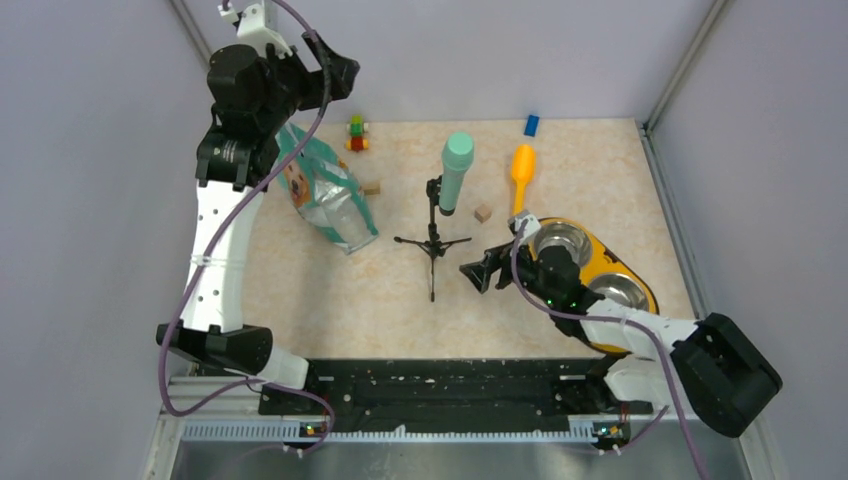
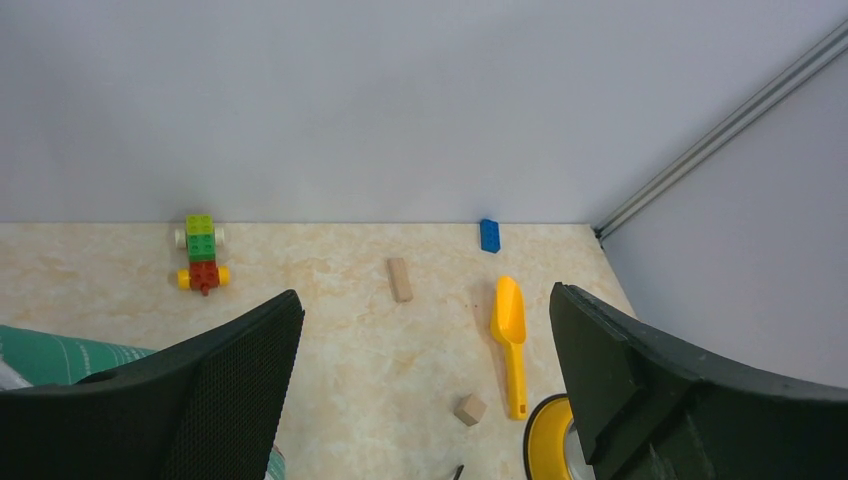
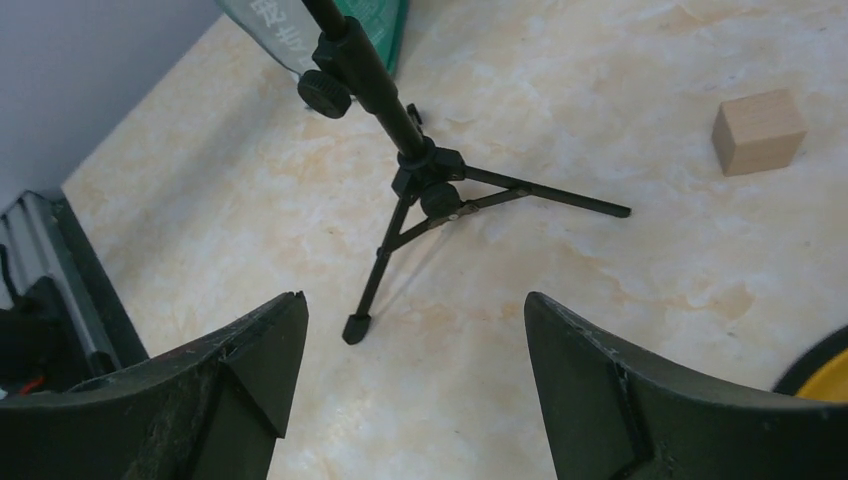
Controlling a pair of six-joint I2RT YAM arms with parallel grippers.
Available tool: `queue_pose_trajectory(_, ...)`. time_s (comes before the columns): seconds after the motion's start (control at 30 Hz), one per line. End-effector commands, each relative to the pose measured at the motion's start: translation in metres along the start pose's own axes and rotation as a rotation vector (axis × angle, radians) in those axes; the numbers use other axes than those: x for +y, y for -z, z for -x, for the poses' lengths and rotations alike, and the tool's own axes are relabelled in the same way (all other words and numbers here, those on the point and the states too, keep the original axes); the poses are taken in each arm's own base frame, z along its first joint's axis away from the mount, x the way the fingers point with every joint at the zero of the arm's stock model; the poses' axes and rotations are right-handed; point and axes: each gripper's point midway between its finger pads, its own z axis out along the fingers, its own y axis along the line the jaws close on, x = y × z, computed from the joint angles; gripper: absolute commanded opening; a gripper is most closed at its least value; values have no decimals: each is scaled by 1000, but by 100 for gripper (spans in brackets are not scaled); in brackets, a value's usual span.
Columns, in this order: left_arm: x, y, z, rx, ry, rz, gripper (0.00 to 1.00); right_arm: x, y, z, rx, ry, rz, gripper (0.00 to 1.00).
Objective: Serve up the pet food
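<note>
The pet food itself is hidden; only its teal-and-white pouch (image 1: 325,190), printed with a dog's face, shows. It stands tilted on the left part of the table (image 1: 400,300).

The left gripper (image 1: 338,75) hangs high above and just behind the pouch, near the back wall. Its fingers are spread wide, with nothing between them and nothing touching them. In its wrist view the teal top of the pouch peeks out beside the left finger.

The right gripper (image 1: 480,272) sits low on the right, well apart from the pouch. Its jaws are apart and empty and point at the foot of a black tripod (image 1: 432,245), which stands between it and the pouch.

Count:
- One pouch.
- One tripod, carrying one mint-green cylinder (image 1: 458,168).
- One yellow feeder (image 1: 598,258) with two steel bowls, lying under the right arm.
- One orange scoop (image 1: 522,170), behind the feeder.
- Two wooden blocks, one beside the pouch (image 1: 372,187) and one near the scoop (image 1: 483,212).
- One blue brick (image 1: 531,124) and one small toy of stacked bricks (image 1: 357,132), both at the back wall.
</note>
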Motion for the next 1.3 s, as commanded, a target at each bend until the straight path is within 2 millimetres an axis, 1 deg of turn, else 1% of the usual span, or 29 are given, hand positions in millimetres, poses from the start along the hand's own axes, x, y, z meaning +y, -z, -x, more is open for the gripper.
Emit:
queue_pose_trajectory(0.0, -10, 14, 24, -80, -21, -15, 97, 26, -8, 18, -102, -173, 110, 80)
queue_pose_trajectory(0.1, -11, 14, 26, -78, -22, -13, 97, 49, -12, 21, -114, -254, 247, 78)
queue_pose_trajectory(0.13, -10, 13, 25, -76, -21, -11, 97, 54, -13, 15, -100, -280, 281, 77)
queue_pose_trajectory(0.17, -10, 13, 25, -76, -22, -11, 97, 59, -13, 14, -103, -295, 316, 76)
queue_pose_trajectory(0.33, -7, 13, 23, -70, -23, 3, 97, 64, -21, 3, -81, -335, 370, 80)
queue_pose_trajectory(0.5, -4, 23, 25, -80, -46, 23, 97, 78, -24, 3, -67, -345, 469, 78)
queue_pose_trajectory(0.67, -3, 26, 23, -77, -53, 27, 97, 91, -30, 3, -57, -386, 571, 78)
queue_pose_trajectory(0.87, -2, 31, 24, -81, -60, 39, 97, 90, -47, 4, -71, -428, 592, 76)
queue_pose_trajectory(1.03, -2, 37, 29, -98, -71, 47, 97, 91, -63, 6, -77, -428, 602, 76)
queue_pose_trajectory(1.27, -2, 40, 31, -103, -75, 53, 97, 85, -85, 8, -102, -449, 582, 76)
